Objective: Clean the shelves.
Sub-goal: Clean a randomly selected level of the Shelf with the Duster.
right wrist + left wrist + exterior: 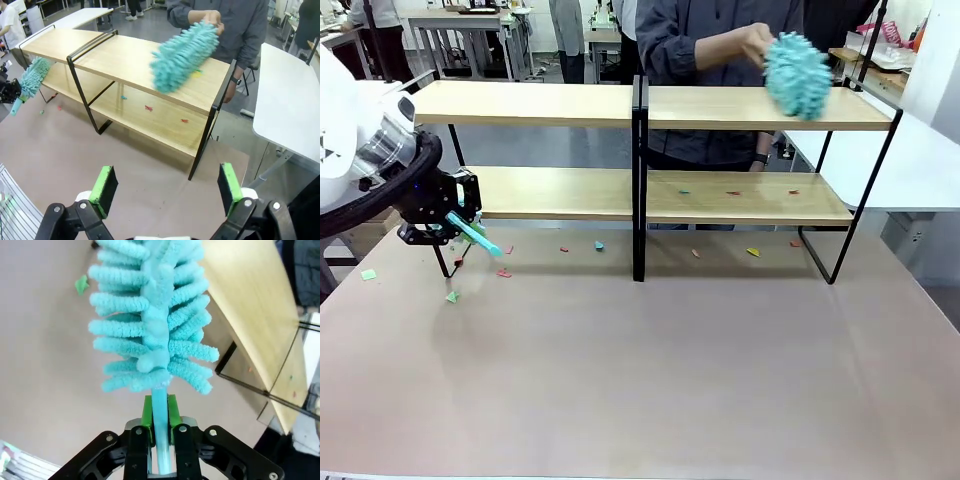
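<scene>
- Left wrist view: your left gripper (160, 415) is clamped tight on the thin teal handle of a duster (155, 325), with the green pads (148, 411) pressed to either side of it.
- The duster's fluffy teal head stands straight up from the pads, over the table (45, 365).
- In the right wrist view, your right gripper (165, 185) is spread wide with nothing between its pads, above the table and well apart from the shelves (125, 55).
- The shelves stand along the far part of the table (640, 380). They are a wide rack of two tiers of light-wood boards on a thin black frame, with a black post in the middle.
- Your left gripper (455, 222) sits near the left end of the lower tier.
- On the right half of the top board, a person's hand (757, 42) holds a second teal duster (798, 75).
- Small coloured scraps (733, 193) lie on the lower right board, and more are on the table under and in front of the rack.
- Hard to make out: in the front view you see the handle end poking from the left gripper, but the head is lost behind the gripper body.
- The person's duster (182, 50) is smeared by motion blur.
- The left wrist view cuts the shelves (250, 315) off at the edge.
- The scraps are too small to identify.
</scene>
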{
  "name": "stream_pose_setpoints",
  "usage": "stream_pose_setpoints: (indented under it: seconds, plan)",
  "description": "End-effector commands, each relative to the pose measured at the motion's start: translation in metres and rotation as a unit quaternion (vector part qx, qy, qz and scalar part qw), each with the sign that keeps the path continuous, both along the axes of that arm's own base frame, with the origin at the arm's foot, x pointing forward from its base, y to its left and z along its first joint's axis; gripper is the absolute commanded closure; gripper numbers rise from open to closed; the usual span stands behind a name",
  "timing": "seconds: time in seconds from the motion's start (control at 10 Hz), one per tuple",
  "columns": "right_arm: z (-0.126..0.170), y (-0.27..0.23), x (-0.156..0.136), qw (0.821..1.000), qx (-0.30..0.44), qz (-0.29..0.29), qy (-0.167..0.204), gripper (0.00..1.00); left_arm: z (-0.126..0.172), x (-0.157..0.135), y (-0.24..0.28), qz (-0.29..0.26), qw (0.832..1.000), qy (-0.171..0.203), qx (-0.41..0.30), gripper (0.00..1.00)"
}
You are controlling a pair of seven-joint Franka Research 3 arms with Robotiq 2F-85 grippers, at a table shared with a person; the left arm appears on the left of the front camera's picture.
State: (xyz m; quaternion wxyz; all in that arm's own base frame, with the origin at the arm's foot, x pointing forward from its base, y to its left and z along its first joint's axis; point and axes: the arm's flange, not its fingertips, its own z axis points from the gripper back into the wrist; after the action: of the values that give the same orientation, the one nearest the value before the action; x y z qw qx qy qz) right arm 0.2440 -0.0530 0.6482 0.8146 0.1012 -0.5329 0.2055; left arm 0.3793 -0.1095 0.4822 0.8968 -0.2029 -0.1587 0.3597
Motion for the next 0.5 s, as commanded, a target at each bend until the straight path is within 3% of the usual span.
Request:
stream_pose_setpoints:
  seconds: [0.0, 0.2, 0.4]
  plan:
    - [0.0, -0.001, 0.0, 1.0, -0.003, 0.003, -0.004, 0.0, -0.011, -0.027, 0.019, -0.137, 0.991, -0.006, 0.003, 0.87]
    - [0.0, -0.001, 0.0, 1.0, -0.003, 0.003, -0.004, 0.0, -0.007, -0.049, 0.039, -0.337, 0.941, 0.008, -0.028, 0.87]
    - [0.0, -0.001, 0.0, 1.0, -0.003, 0.003, -0.004, 0.0, -0.009, -0.08, 0.056, -0.426, 0.904, 0.038, -0.015, 0.87]
